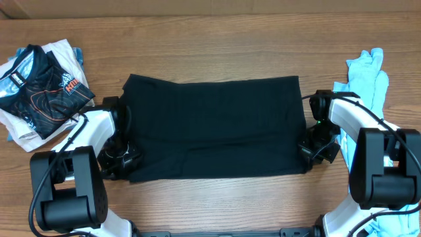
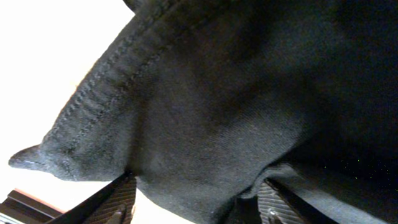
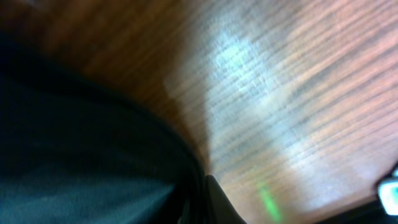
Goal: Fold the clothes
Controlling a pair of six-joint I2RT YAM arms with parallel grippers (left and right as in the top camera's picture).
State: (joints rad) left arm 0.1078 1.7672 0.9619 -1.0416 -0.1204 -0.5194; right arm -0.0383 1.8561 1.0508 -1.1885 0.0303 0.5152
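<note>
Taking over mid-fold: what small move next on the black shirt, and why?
Probably let go of both near corners, ready to move the open grippers toward the far edge. The plain black fabric T-shirt lies flat; the left gripper has cloth between its fingers; the right gripper sits at the opposite edge, grip unclear.

Work surface: wooden table [image 1: 210, 49], brown grain running left to right, fills the overhead view. Paler tan strip [image 1: 210, 5] along the far edge. Right wrist view: whitish glare patch [image 3: 233, 59] on the grain below me and a small green spot [image 3: 267, 202], blurred. Left wrist background blown out white.
</note>
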